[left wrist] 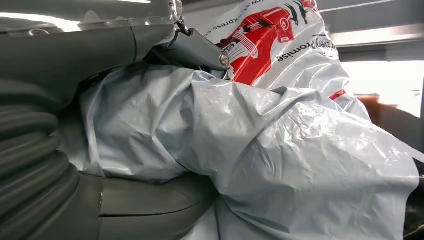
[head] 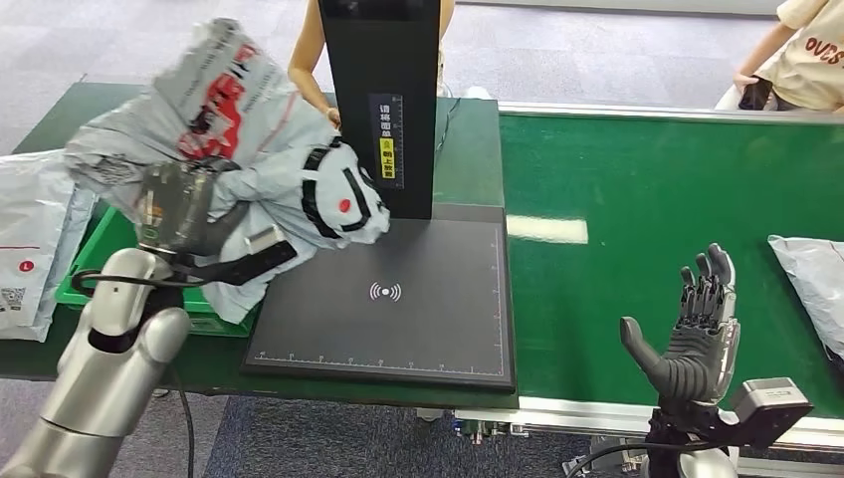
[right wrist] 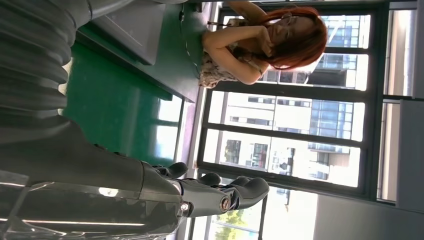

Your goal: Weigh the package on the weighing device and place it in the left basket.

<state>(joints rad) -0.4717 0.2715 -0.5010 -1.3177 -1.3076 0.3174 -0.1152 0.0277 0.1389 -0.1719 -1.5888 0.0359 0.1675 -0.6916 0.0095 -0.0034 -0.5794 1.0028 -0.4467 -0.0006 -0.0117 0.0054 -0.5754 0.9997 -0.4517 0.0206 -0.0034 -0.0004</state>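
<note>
My left hand (head: 184,209) grips a crumpled grey plastic package (head: 249,129) with red print, lifted above the left edge of the black weighing device (head: 398,299) and over the green basket (head: 85,279). In the left wrist view the package (left wrist: 280,150) bulges between my thumb and fingers (left wrist: 200,47). My right hand (head: 697,334) is raised over the green belt at the right, fingers spread and upright, holding nothing; its fingers (right wrist: 235,192) point toward the windows in the right wrist view.
A black post (head: 383,100) rises at the back of the scale. Another grey package (head: 811,284) lies on the belt (head: 647,199) at the far right, and white bags (head: 30,249) sit left of the basket. People stand behind the table (head: 796,50).
</note>
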